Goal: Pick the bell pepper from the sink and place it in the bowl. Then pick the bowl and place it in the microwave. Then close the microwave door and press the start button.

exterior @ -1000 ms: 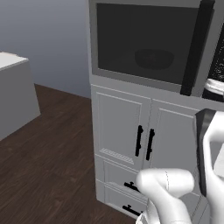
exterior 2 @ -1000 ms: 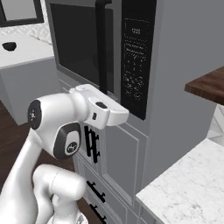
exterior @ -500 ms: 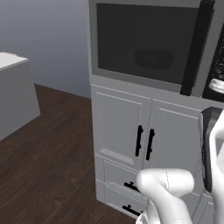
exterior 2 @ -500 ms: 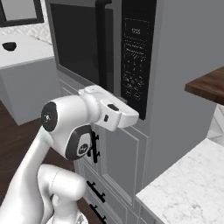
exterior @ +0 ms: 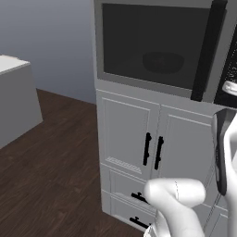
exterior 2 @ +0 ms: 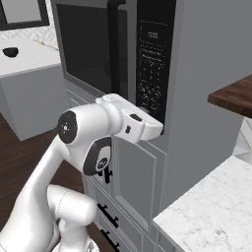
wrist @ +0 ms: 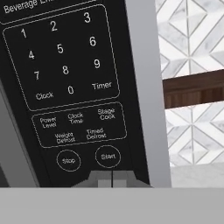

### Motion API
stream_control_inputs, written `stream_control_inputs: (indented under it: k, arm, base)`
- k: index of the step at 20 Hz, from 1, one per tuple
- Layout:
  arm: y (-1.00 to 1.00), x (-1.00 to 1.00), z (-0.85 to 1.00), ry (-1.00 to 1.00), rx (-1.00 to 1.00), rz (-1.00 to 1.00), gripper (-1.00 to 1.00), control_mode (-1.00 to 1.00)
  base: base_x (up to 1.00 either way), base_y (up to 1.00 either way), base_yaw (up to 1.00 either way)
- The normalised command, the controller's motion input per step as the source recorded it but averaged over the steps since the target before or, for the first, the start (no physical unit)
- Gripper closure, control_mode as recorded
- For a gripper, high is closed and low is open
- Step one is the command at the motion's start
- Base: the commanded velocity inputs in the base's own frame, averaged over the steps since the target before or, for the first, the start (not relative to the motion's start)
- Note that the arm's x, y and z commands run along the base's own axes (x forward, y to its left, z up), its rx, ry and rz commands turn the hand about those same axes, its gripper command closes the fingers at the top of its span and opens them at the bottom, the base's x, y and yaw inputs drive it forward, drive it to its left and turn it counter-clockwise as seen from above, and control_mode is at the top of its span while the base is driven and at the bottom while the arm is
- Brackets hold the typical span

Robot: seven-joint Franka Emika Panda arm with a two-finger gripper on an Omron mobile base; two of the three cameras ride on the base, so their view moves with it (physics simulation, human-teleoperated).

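The microwave (exterior: 139, 88) is built in above grey cabinets, and its door (exterior: 152, 41) with the black bar handle (exterior: 206, 51) is closed. Through the dark glass the bowl (exterior: 162, 62) shows dimly inside. The bell pepper and the sink are out of view. In the hand view my gripper (wrist: 112, 181) is shut and empty, its tips just under the round Start button (wrist: 108, 156) on the black control panel (wrist: 65, 65); Stop (wrist: 68, 160) sits to its left. From the right base view my hand (exterior 2: 156, 130) reaches to the panel's (exterior 2: 150, 69) lower edge.
Grey cabinet doors with black handles (exterior: 152, 150) and drawers stand below the microwave. A marble counter (exterior 2: 216, 211) lies at the right under a dark wood shelf (exterior 2: 234, 96). A grey island (exterior: 14, 99) stands at the left over dark wood floor, and a small dark object (exterior 2: 11, 50) rests on a far counter.
My hand has pushed forward and a little right, closer to the lower part of the control panel. The gripper has stayed shut and the door has stayed closed.
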Motion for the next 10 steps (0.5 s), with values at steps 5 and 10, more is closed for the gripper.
stream_control_inputs:
  k: [5, 10]
  arm:
    - [-0.17, 0.22, -0.01, 0.00, 0.02, 0.00, 1.00, -1.00]
    - [-0.02, 0.23, -0.06, 0.00, 0.00, 0.00, 1.00, -1.00]
  base:
    - [0.00, 0.00, 0.00]
    - [0.00, 0.00, 0.00]
